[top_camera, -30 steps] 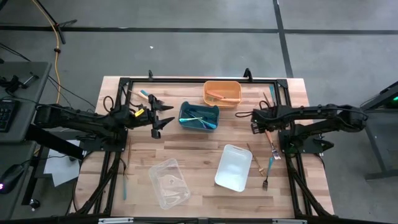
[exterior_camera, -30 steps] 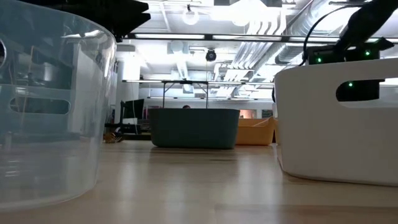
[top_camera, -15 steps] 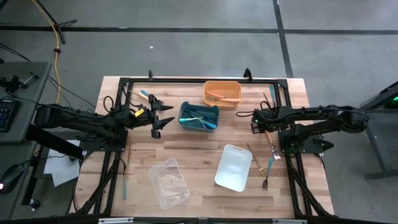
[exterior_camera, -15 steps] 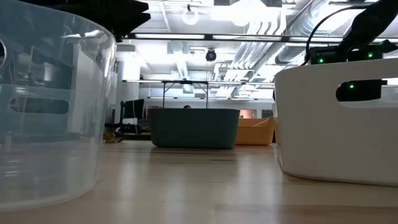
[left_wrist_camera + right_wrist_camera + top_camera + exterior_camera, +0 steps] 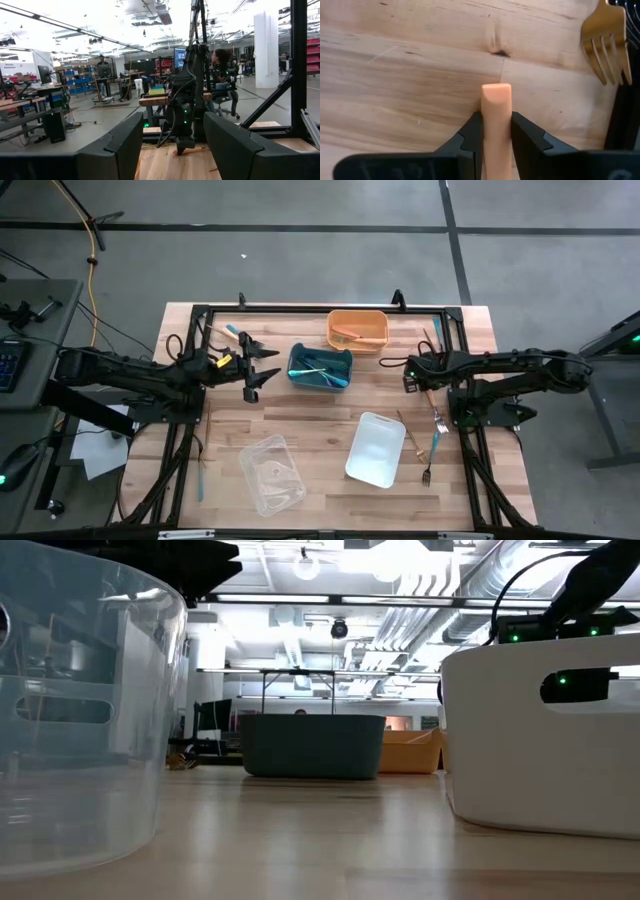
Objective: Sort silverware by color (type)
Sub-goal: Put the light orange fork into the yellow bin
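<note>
Pinching the salmon-orange handle [image 5: 496,117] lying flat on the desk [image 5: 395,75], the right tool [image 5: 495,131] is gripping it for lifting binward; the left tool [image 5: 262,366] is waiting spread.

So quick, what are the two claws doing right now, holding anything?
Left gripper: jaws open, holding nothing, raised beside the teal bin.
Right gripper: jaws closed on a salmon-orange handle lying on the table.
</note>
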`<state>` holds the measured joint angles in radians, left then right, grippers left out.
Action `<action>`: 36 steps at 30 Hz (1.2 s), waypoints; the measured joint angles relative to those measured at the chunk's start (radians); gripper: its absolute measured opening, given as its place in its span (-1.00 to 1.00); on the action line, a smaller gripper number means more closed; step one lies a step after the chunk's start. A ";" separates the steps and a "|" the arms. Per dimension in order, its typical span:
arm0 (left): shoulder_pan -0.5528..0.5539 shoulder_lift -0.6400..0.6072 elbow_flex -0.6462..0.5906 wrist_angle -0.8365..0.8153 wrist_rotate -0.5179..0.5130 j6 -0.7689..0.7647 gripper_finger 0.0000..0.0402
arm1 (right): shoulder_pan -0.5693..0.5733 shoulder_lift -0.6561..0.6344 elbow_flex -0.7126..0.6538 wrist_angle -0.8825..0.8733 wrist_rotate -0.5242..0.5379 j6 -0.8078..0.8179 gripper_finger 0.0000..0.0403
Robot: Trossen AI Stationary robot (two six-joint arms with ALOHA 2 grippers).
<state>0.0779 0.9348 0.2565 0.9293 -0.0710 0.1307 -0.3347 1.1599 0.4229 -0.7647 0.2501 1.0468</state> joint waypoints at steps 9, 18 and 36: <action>0.000 0.000 0.000 -0.001 0.000 -0.007 -0.01 | 0.016 0.000 0.019 -0.018 0.000 -0.027 -0.67; 0.000 0.000 0.000 -0.001 0.000 -0.007 -0.01 | 0.057 0.000 0.171 -0.061 0.054 -0.110 -0.67; 0.000 0.000 0.000 -0.020 0.000 -0.008 -0.01 | 0.155 -0.002 0.524 -0.069 0.274 -0.467 -0.67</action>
<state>0.0778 0.9352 0.2565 0.9090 -0.0708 0.1224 -0.1799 1.1575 0.9470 -0.8334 0.5236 0.5800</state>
